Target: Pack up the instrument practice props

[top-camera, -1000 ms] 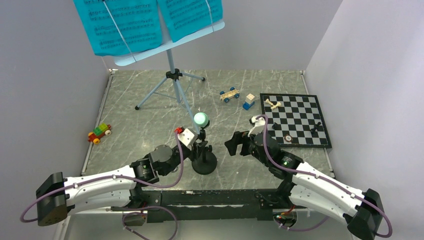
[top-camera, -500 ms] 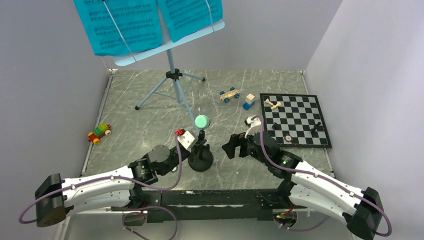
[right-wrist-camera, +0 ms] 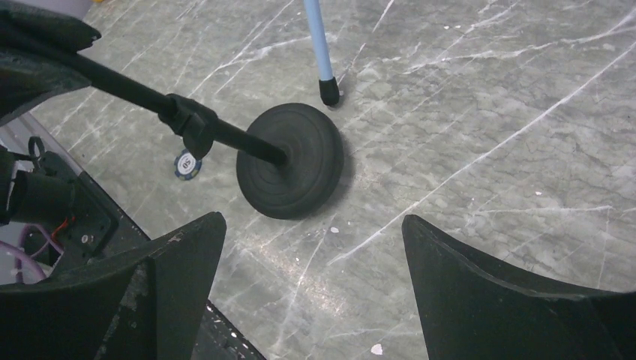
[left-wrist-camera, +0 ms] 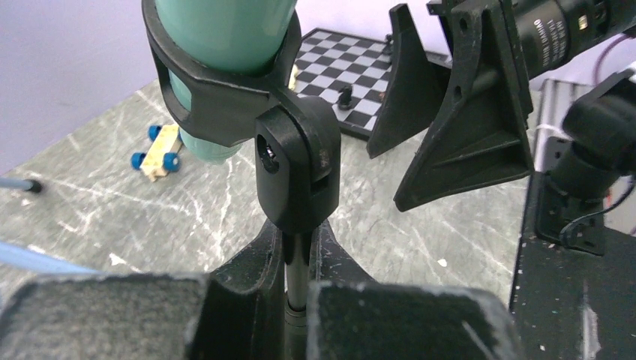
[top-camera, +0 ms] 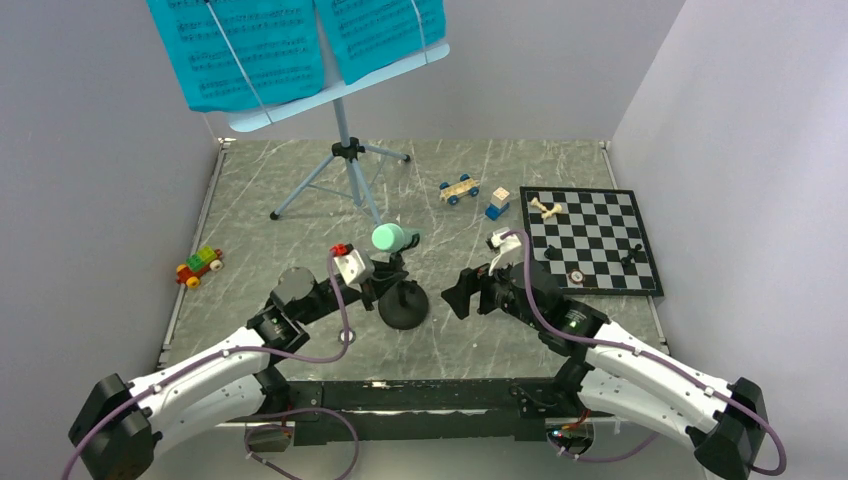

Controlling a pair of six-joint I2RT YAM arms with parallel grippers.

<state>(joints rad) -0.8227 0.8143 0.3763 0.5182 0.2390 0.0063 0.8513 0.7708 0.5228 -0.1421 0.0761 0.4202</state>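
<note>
The mint-green microphone (top-camera: 388, 238) sits in the clip of its black stand, whose round base (top-camera: 403, 306) rests on the table. My left gripper (top-camera: 385, 276) is shut on the stand's thin pole (left-wrist-camera: 298, 279), just under the clip joint (left-wrist-camera: 294, 171); the microphone (left-wrist-camera: 225, 37) fills the top of the left wrist view. My right gripper (top-camera: 460, 296) is open and empty, just right of the base (right-wrist-camera: 291, 161). The pale-blue music stand (top-camera: 345, 150) with turquoise sheets (top-camera: 240, 45) stands at the back left.
A chessboard (top-camera: 590, 240) with pieces lies at the right. A small toy car (top-camera: 459, 189) and a block (top-camera: 497, 204) lie beyond the arms, another toy (top-camera: 198, 266) at the left. A stand leg tip (right-wrist-camera: 328, 91) ends beside the base. A small disc (right-wrist-camera: 187, 163) lies nearby.
The left gripper has turned, and the microphone has tipped from upright to lying sideways, pointing left. The right gripper edged slightly left toward the base.
</note>
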